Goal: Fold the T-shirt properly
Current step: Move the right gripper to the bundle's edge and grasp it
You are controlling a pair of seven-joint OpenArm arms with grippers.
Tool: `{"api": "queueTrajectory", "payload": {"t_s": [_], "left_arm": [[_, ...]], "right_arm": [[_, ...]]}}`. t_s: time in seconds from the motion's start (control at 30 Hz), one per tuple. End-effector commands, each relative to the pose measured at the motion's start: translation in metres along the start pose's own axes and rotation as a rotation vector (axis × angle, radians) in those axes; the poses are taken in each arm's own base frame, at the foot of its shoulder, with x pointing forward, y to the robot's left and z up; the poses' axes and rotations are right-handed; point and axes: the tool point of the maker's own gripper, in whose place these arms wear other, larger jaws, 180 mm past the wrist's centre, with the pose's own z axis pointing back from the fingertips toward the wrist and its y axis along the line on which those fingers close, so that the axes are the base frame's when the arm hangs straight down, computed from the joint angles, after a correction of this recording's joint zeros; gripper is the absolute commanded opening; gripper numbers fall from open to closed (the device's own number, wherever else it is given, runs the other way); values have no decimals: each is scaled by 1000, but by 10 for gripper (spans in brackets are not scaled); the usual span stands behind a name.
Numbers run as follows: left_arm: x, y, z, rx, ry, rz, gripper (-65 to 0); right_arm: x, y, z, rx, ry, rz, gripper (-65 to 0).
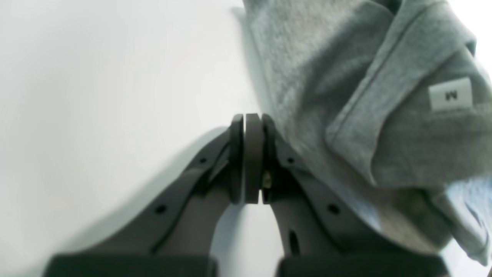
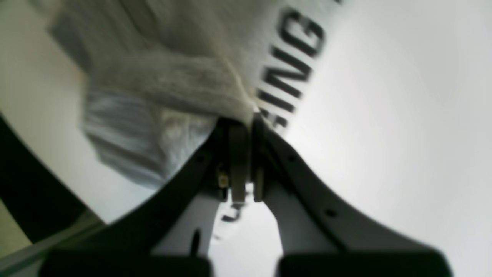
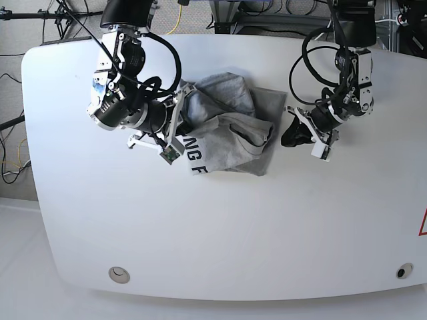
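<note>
The right gripper [image 2: 246, 123], a dark two-fingered pincer, is clenched on a bunched edge of the heather-grey cotton T-shirt [image 3: 230, 130] beside its black block lettering [image 2: 296, 57]. The left gripper [image 1: 252, 123] is closed on nothing, just beside the shirt's edge. The shirt lies crumpled between both arms on the white round-cornered table [image 3: 233, 240].

Bright even light, soft shadows; blurred right wrist view.

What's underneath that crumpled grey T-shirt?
Only the white table shows around the T-shirt. The shirt is bunched and folded over itself, so whatever might lie beneath it, and most of its black lettering, is covered.
</note>
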Motion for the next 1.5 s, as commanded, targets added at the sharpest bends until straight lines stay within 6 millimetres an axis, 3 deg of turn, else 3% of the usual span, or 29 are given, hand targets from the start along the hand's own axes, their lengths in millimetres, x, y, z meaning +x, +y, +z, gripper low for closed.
{"api": "queueTrajectory", "payload": {"t_s": [0.0, 0.13, 0.43, 0.77, 0.93, 1.1, 1.23, 1.47], "left_arm": [[9, 8, 2, 21, -4, -23, -650], [14, 9, 1, 22, -11, -29, -650], [9, 10, -1, 40, 26, -74, -650], [20, 12, -3, 41, 10, -81, -650], [26, 13, -5, 40, 2, -90, -650], [42, 15, -7, 42, -22, -107, -650], [47, 17, -7, 45, -28, -112, -650], [63, 20, -7, 51, -52, -129, -650]], "right_arm": [[16, 8, 4, 34, -72, 10, -650], [23, 22, 3, 87, -115, -8, -650], [18, 59, -8, 186, -97, 14, -650], [25, 56, -7, 182, -108, 30, -650], [37, 68, -14, 220, -106, 91, -650], [38, 78, -31, 260, -53, 137, -650], [27, 85, -52, 290, 42, 178, -650], [22, 98, -69, 327, 118, 245, -650]]}}
